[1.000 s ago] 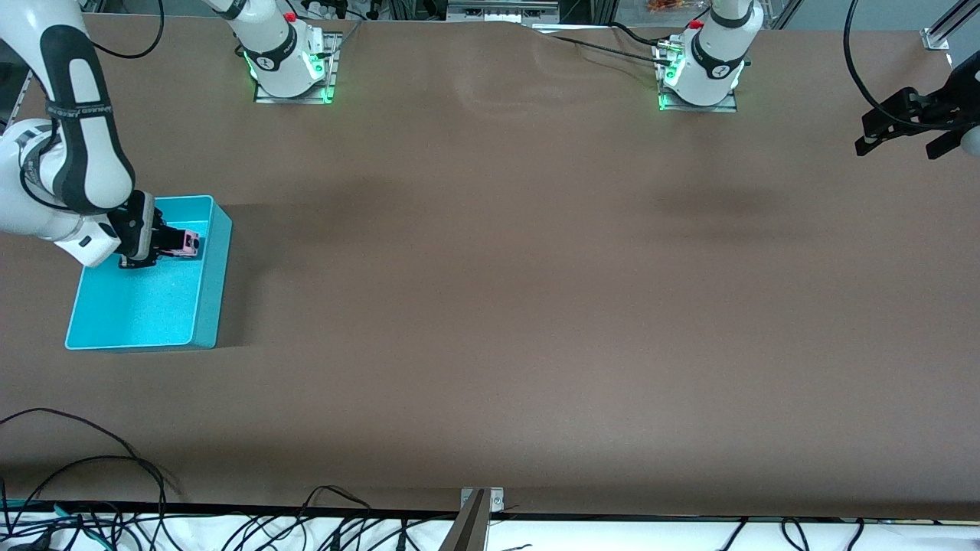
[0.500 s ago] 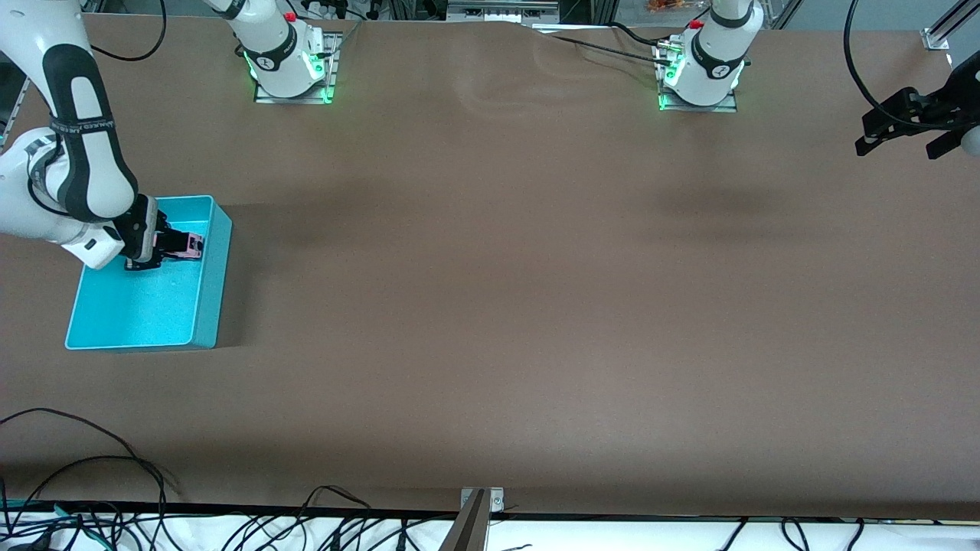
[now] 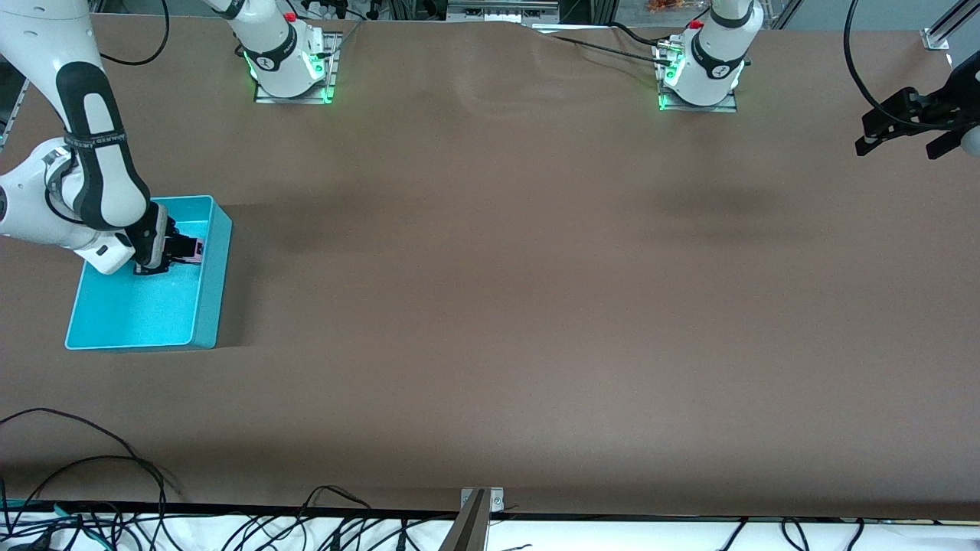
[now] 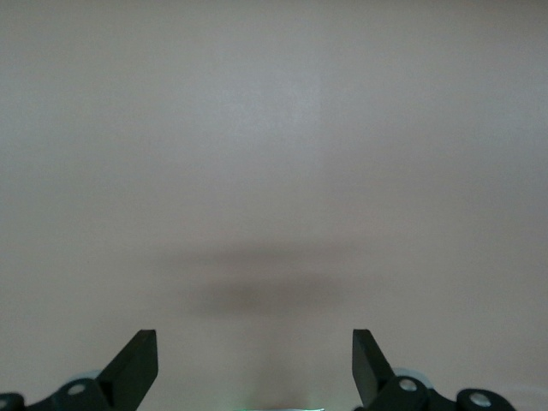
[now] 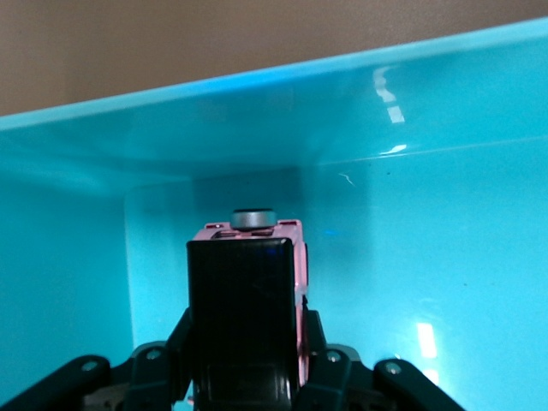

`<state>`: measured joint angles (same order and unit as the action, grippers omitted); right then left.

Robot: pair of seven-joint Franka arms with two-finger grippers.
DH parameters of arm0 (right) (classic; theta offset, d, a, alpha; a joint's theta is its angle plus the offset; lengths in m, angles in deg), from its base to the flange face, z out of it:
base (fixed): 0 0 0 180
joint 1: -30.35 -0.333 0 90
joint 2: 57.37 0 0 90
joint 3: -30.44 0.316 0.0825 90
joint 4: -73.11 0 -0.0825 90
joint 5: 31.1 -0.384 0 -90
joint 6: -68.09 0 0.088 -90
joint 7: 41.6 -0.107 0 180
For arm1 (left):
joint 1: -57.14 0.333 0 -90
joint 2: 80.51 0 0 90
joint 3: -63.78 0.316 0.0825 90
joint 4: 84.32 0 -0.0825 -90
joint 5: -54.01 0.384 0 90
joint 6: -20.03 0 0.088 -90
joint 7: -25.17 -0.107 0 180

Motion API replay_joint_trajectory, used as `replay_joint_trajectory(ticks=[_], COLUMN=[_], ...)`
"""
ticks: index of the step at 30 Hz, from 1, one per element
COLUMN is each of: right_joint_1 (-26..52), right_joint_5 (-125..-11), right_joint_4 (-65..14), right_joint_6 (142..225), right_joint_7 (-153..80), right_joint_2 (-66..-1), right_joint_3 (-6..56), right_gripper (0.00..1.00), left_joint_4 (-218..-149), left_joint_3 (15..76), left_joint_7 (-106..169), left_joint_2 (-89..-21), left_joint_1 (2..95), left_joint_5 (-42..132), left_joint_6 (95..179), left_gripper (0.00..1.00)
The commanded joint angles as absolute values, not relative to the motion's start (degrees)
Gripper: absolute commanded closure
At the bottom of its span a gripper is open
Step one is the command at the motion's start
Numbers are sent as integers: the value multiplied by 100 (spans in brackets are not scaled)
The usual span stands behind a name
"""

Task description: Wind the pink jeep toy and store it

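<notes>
Clamped tight, my right gripper [image 3: 186, 252] holds the tiny pink jeep toy with the black roof [image 5: 247, 295] low inside the rectangular turquoise plastic bin [image 3: 214, 295], near the bin's end toward the robot bases. I judge this the storing step; next I should open and lift straight out. Well away from the bin, my left gripper [image 4: 255, 370] waits spread wide, empty.

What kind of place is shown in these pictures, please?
Probably a robotics lab: two bolted-down arm bases on a brown-covered table, loose cables along its edge, and a turquoise bin for a pink jeep toy.
</notes>
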<state>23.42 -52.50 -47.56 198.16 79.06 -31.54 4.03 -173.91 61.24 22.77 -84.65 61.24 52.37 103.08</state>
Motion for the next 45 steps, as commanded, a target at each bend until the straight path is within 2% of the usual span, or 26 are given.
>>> replay_joint_trajectory(ticks=[1, 3, 5, 7, 8, 17, 30, 37, 45], right_joint_1=[2332, 2332, 2350, 2358, 2358, 2350, 2122, 1770, 1559], right_joint_5=[-5430, -5430, -5439, -5526, -5561, -5571, -5562, -5492, -5325], right_joint_4=[-4853, -4853, -4853, -4862, -4862, -4871, -4783, -4599, -4098], right_joint_6=[19835, 19808, 19791, 19791, 19791, 19633, 19220, 18640, 17831], right_joint_7=[8075, 8075, 8066, 8075, 8075, 8057, 7329, 6073, 4913], right_joint_2=[-3249, -3284, -3302, -3319, -3337, -3513, -4110, -4585, -4620], right_joint_3=[399, 399, 399, 399, 399, 399, 417, 408, 425], right_gripper=[61, 46, 23, 6, 1, 0, 0, 0, 0], left_joint_4=[-17169, -17169, -17169, -17169, -17169, -17169, -17169, -17169, -17169], left_joint_3=[6105, 6105, 6114, 6105, 6105, 6105, 6114, 6114, 6114], left_joint_7=[2333, 2341, 2333, 2333, 2333, 2333, 2333, 2350, 2368], left_joint_2=[-8368, -8368, -8368, -8368, -8368, -8368, -8350, -8350, -8341], left_joint_1=[6145, 6145, 6153, 6153, 6153, 6153, 6162, 6162, 6162], left_joint_5=[5199, 5190, 5190, 5190, 5190, 5199, 5190, 5190, 5190], left_joint_6=[10195, 10186, 10195, 10195, 10195, 10186, 10195, 10195, 10195], left_gripper=[0, 0, 0, 0, 0, 0, 0, 0, 0])
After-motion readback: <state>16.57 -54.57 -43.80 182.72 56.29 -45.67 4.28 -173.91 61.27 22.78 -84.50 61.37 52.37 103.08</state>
